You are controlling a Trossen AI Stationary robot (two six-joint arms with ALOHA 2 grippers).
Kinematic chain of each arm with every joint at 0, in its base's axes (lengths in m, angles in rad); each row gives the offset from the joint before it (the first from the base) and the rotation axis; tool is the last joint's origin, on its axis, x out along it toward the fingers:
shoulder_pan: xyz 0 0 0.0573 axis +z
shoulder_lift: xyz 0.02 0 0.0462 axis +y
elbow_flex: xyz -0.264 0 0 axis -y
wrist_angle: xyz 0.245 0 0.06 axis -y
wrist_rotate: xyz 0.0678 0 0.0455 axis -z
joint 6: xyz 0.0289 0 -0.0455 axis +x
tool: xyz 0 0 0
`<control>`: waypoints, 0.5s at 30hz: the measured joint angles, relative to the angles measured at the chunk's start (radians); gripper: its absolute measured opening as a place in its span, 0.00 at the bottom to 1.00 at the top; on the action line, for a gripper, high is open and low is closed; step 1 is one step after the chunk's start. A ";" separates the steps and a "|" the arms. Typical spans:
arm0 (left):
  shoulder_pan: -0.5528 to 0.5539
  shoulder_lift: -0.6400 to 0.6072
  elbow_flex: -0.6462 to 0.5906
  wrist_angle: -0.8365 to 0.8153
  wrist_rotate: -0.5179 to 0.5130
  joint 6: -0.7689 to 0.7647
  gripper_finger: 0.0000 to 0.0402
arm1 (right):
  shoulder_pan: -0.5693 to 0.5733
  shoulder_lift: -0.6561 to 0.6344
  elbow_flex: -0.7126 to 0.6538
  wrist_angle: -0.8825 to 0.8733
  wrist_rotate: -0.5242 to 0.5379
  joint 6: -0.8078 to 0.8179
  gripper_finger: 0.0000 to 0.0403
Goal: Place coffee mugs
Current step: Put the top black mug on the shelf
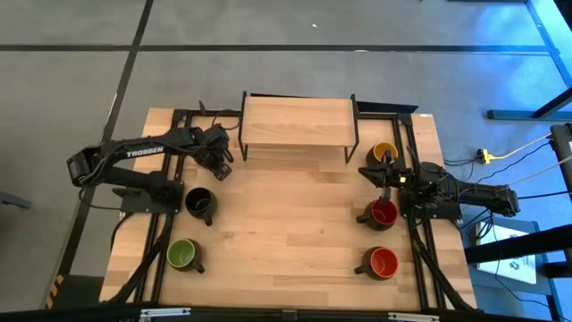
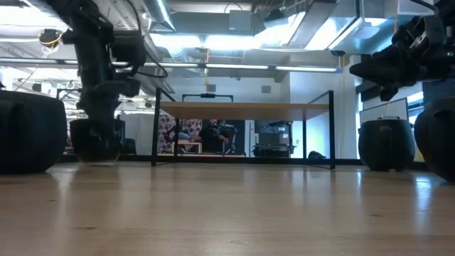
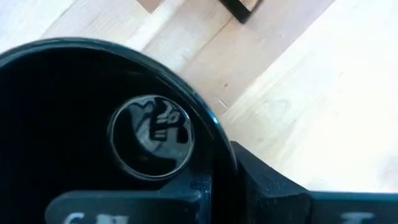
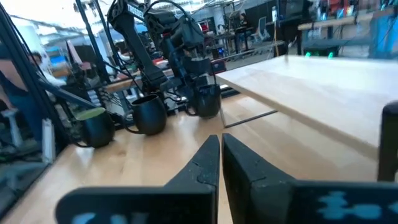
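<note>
Claw (image 1: 217, 161) of left arm clamped on glossy round black mug (image 3: 93, 137); right claw (image 4: 221, 158) closed, empty.

The desk (image 1: 286, 233) was pale wood with a fine straight grain, and the low shelf (image 1: 298, 122) on it was the same light wood on thin black legs. Both arms were black. Every mug was dark outside: the green mug (image 1: 182, 254) showed a lime-green inside, the yellow mug (image 1: 384, 152) mustard yellow, the dark red mug (image 1: 383, 213) deep red, the orange-red mug (image 1: 382, 262) bright orange-red. Two black mugs (image 1: 198, 202) (image 3: 112, 137) were glossy black inside. The floor (image 1: 71, 89) was grey with dark lines.
</note>
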 joint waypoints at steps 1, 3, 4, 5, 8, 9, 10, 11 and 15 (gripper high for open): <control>-0.001 0.000 0.027 -0.036 -0.007 0.000 0.06 | 0.000 0.000 0.000 0.000 -0.001 0.027 0.02; 0.000 0.000 0.086 -0.107 -0.020 0.001 0.06 | 0.000 0.000 0.000 -0.001 -0.001 0.053 0.02; -0.001 0.000 0.118 -0.145 -0.028 0.001 0.06 | 0.000 0.000 0.000 -0.001 -0.001 0.055 0.02; -0.003 0.000 0.153 -0.187 -0.033 0.001 0.06 | 0.000 0.000 0.000 -0.001 -0.001 0.054 0.02; -0.010 0.000 0.253 -0.282 -0.034 0.003 0.06 | 0.000 0.000 0.000 0.000 -0.001 0.055 0.02; -0.010 -0.001 0.286 -0.312 -0.031 0.004 0.06 | 0.000 0.000 0.000 0.000 -0.001 0.054 0.02; -0.010 -0.002 0.318 -0.344 -0.029 0.007 0.06 | 0.000 0.000 0.000 -0.001 -0.001 0.053 0.02; -0.010 -0.001 0.351 -0.379 -0.031 0.015 0.06 | 0.000 0.000 0.000 0.000 0.000 0.051 0.02; -0.010 -0.002 0.476 -0.481 -0.069 0.030 0.06 | 0.000 0.000 0.000 0.001 0.009 0.050 0.02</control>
